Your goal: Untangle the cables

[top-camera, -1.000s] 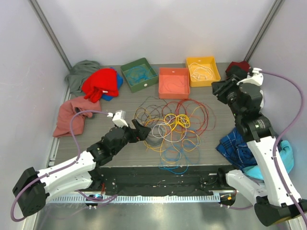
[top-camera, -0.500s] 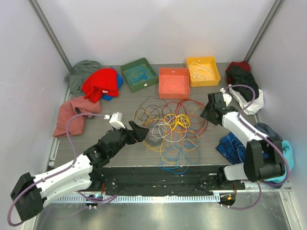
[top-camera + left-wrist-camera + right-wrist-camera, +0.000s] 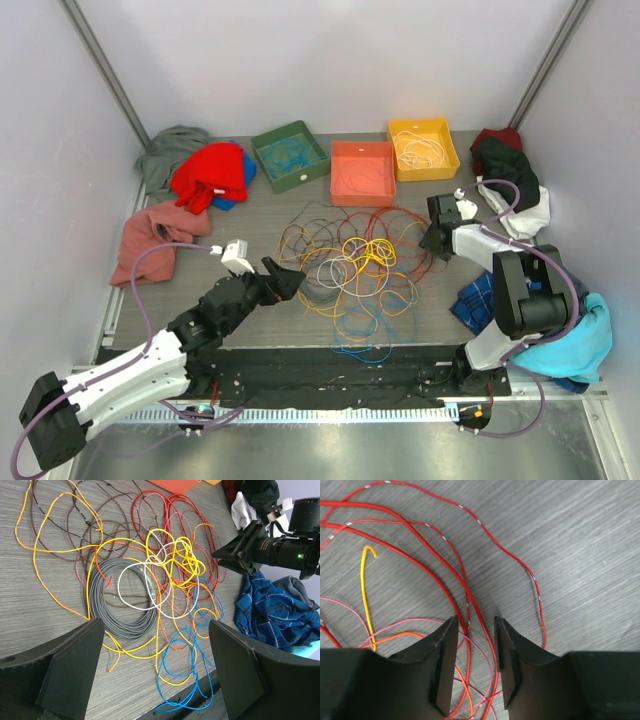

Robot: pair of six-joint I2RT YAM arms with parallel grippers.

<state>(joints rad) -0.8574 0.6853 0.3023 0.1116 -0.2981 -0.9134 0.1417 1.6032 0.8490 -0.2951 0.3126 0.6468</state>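
The right gripper (image 3: 474, 622) has swung down, jaws narrowly parted astride the red cables (image 3: 442, 562), poised to grab; left gripper (image 3: 156, 625) wide open, empty.

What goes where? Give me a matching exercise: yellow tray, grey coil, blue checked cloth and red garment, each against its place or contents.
1. yellow tray
2. grey coil
3. blue checked cloth
4. red garment

A. far left side
B. near right side
C. holds white cables
D. lies amid the tangled cables

Pairs: 1-C, 2-D, 3-B, 4-A.
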